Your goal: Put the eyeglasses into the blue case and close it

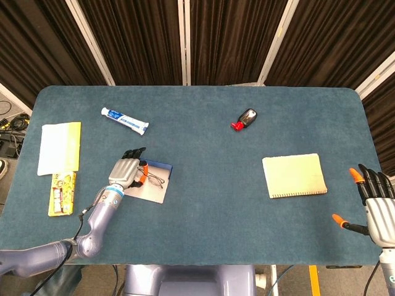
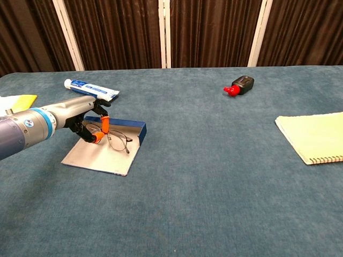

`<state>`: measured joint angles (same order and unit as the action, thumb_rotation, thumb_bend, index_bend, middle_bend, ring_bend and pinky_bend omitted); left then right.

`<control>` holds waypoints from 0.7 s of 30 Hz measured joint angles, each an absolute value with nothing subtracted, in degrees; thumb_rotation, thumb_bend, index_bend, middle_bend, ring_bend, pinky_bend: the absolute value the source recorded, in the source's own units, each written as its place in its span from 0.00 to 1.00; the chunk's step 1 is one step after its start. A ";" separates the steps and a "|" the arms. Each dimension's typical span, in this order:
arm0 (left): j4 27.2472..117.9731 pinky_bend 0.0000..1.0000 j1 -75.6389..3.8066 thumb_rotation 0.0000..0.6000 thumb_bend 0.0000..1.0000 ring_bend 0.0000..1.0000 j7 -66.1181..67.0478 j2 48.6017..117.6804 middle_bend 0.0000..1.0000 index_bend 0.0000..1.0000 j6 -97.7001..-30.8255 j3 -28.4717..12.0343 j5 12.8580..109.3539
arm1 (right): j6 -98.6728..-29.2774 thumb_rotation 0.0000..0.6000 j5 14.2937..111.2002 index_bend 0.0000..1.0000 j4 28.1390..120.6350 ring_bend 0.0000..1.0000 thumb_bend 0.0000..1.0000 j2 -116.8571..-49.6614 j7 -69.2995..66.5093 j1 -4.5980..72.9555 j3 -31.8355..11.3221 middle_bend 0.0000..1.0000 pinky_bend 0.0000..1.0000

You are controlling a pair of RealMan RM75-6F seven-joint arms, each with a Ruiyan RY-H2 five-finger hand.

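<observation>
The blue case (image 2: 102, 152) (image 1: 151, 188) lies open on the left part of the table, its pale inside facing up and its blue wall at the far edge. My left hand (image 2: 86, 120) (image 1: 125, 173) pinches the thin-framed eyeglasses (image 2: 119, 140) (image 1: 154, 179) by the bridge between orange fingertips. The glasses hang over the far part of the open case, close to the blue wall. My right hand (image 1: 378, 206) shows only in the head view, at the table's right front edge, fingers spread and holding nothing.
A toothpaste tube (image 2: 91, 90) lies behind the case. A red-and-black small bottle (image 2: 239, 85) sits at the back middle. A pale yellow notebook (image 2: 313, 136) lies on the right. Yellow and white packets (image 1: 60, 154) rest at the far left edge.
</observation>
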<state>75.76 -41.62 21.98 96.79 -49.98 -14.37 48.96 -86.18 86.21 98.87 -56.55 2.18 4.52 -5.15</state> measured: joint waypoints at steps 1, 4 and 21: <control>75.52 0.00 -41.65 1.00 0.51 0.00 21.82 96.92 0.00 0.47 -50.25 -14.33 49.11 | -86.17 1.00 86.21 0.00 98.87 0.00 0.00 -56.55 2.16 4.52 -5.14 0.00 0.00; 74.95 0.00 -41.60 1.00 0.47 0.00 21.33 97.26 0.00 0.27 -51.55 -14.21 49.90 | -86.20 1.00 86.25 0.00 98.85 0.00 0.00 -56.54 2.14 4.52 -5.13 0.00 0.00; 75.34 0.00 -41.70 1.00 0.18 0.00 20.12 95.80 0.00 0.00 -53.31 -11.71 56.72 | -85.99 1.00 86.27 0.00 98.95 0.00 0.00 -56.55 2.10 4.59 -5.01 0.00 0.00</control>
